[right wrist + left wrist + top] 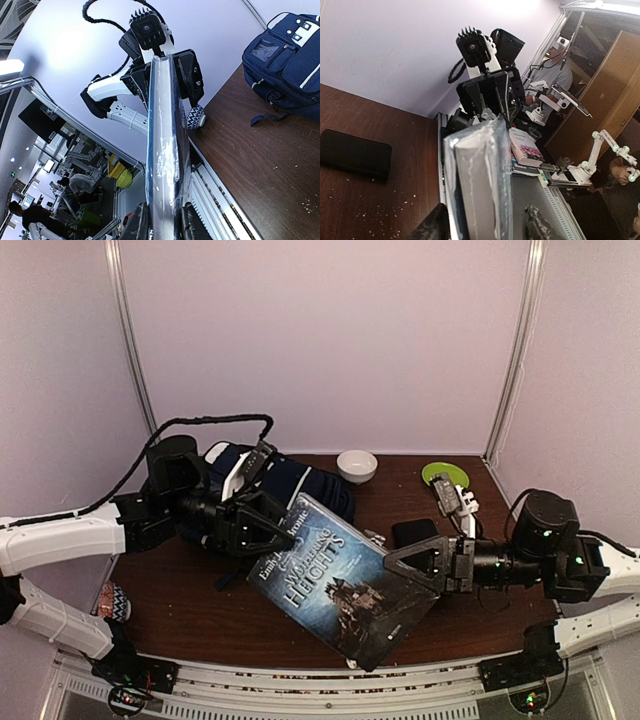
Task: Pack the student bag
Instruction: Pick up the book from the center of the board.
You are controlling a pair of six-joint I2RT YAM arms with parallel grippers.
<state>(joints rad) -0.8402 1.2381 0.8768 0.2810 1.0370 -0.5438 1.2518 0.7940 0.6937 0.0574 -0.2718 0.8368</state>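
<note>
- Student bag [300,485], navy with white trim, lay at the back left of the tabletop [190,610]. Its long axis ran roughly left to right along the rear wall. We could not tell whether its main compartment stood unzipped.
- We saw a large blue book [340,580] held in the middle between the two arms. Its cover faced up and it slanted from back left to front right.
- We found the right gripper [395,568] narrowed down onto the book's front-right edge, pinching it from both sides and seemingly bearing its weight.
- We found the left gripper [283,523] at the book's back-left corner, its jaws spread wide on either side of the edge. Its wrist view showed a gap beside one finger, so we judged it was not clamped on.
- We placed the bag just behind the left gripper, close to the book's far corner and well apart from the right gripper. The left arm was clearly the nearer one.
- We judged that the coming move would have to carry the book back and to the left, roughly along its own long axis. It would also depend on finding the bag's mouth, which we could not make out.
</note>
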